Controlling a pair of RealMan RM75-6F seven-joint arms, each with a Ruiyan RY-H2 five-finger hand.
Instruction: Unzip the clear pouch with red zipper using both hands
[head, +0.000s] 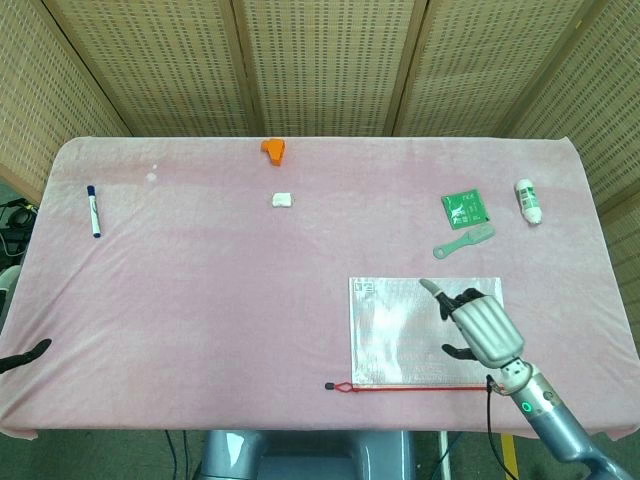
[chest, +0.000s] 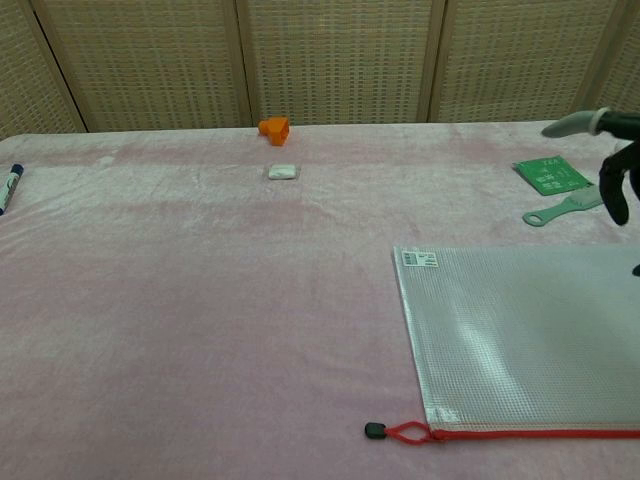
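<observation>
The clear pouch (head: 400, 330) lies flat at the table's front right, also seen in the chest view (chest: 520, 340). Its red zipper (head: 420, 387) runs along the near edge and looks closed, with the dark pull (head: 331, 385) at the left end (chest: 375, 431). My right hand (head: 478, 325) hovers over the pouch's right half, back up, one finger stretched forward, holding nothing. In the chest view its fingers (chest: 612, 170) show at the right edge, above the pouch. Of my left hand (head: 25, 355) only a dark tip shows at the table's front left edge.
A green card (head: 464, 209), a green comb (head: 464, 241) and a white tube (head: 527, 201) lie behind the pouch. An orange piece (head: 273, 149) and a white eraser (head: 283, 200) sit at the back centre. A blue marker (head: 93, 211) lies far left.
</observation>
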